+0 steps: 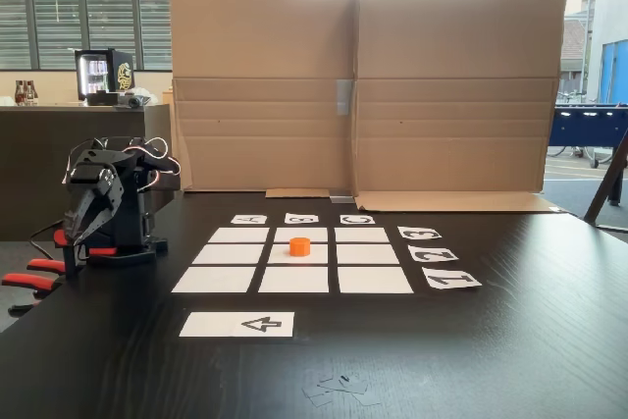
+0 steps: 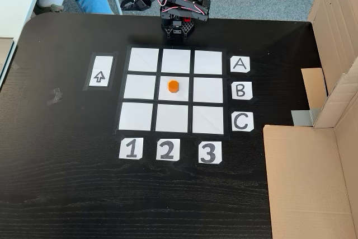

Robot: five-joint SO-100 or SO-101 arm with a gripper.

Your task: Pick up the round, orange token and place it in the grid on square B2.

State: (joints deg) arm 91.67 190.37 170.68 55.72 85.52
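1. Small bright orange token (image 2: 173,85), short round puck, plain and smooth, narrower than its cell.
2. Standing upright on square B2 (image 2: 182,95), centre of the grid (image 2: 142,60), apart from every table (image 2: 67,194) edge.
3. Claw (image 1: 71,242) folded at the table edge beside the grid, holding nothing; fully shut.

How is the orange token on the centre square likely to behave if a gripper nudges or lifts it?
The orange token looks like rigid plastic, so probably stiff and light. Resting on a flat end, it should slide rather than roll. On its side, it could roll.
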